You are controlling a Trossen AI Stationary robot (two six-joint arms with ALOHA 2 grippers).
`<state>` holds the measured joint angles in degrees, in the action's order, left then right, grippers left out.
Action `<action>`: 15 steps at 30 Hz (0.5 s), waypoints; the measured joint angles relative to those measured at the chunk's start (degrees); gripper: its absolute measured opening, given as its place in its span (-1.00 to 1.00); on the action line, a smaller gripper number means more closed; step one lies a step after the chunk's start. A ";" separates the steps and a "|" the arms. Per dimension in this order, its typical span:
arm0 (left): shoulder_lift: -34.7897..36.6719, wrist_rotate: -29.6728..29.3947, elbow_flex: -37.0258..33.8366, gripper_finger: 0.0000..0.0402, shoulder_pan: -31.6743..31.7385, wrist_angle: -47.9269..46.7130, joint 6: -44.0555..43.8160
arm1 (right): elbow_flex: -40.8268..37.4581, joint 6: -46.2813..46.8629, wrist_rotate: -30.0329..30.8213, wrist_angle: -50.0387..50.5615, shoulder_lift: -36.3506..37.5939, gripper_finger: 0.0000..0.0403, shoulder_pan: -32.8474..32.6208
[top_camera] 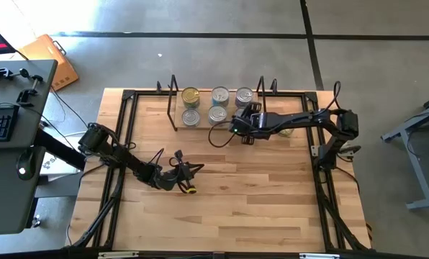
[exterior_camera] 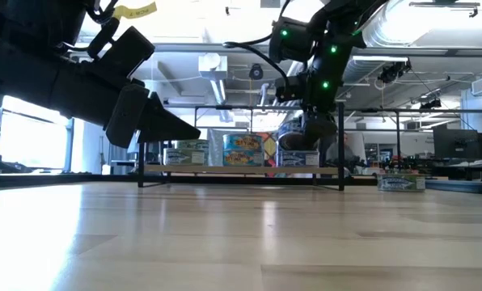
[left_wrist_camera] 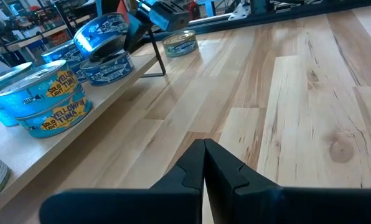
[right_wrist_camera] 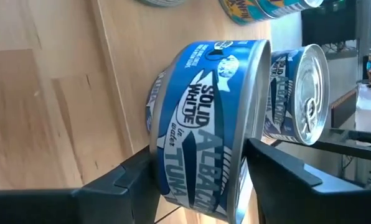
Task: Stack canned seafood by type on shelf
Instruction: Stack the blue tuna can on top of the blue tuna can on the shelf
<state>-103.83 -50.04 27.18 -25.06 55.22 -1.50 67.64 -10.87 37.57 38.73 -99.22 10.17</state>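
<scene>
Blue-labelled, the albacore tuna tin (right_wrist_camera: 204,124) sits between the two fingers of my right claw (top_camera: 247,124), which stand apart on either side of it; whether they press its sides I cannot tell. It rests on another blue tin (exterior_camera: 299,158) at the right end of the shelf (top_camera: 207,126), a light-wood board in a black wire frame near the far edge of the worktop (top_camera: 258,201). Beside it on the board stand more tins: silver-topped ones (top_camera: 219,96) in the middle, a yellowfin tuna stack (left_wrist_camera: 45,99) among them, and a tin with a gold-yellow top (top_camera: 191,95) toward the left end. One more tin (left_wrist_camera: 180,43) lies on the worktop just past the shelf's right end. My left claw (top_camera: 188,180) hangs over the open middle of the worktop, fingers pressed together, holding nothing.
</scene>
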 joint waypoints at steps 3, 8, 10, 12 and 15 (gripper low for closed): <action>0.00 0.00 0.00 -1.00 0.00 -0.02 0.00 | 0.00 1.31 3.09 0.01 0.00 0.06 -0.07; 0.00 0.00 0.00 -1.00 0.00 -0.08 -0.39 | 0.00 2.79 6.55 0.65 0.12 0.06 0.00; 0.00 0.00 0.00 -1.00 0.00 -0.10 -0.46 | 0.00 1.88 6.47 0.74 0.19 0.06 -0.02; 0.00 0.00 0.00 -1.00 0.00 -0.11 -0.48 | 0.00 1.83 6.41 1.06 0.20 0.06 -0.02; 0.00 0.00 0.00 -1.00 0.00 -0.13 -0.49 | 0.00 1.85 5.94 1.22 0.20 0.07 -0.04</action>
<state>-103.83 -50.04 27.18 -25.06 55.09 -1.98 67.64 -9.02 43.51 39.95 -99.01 10.14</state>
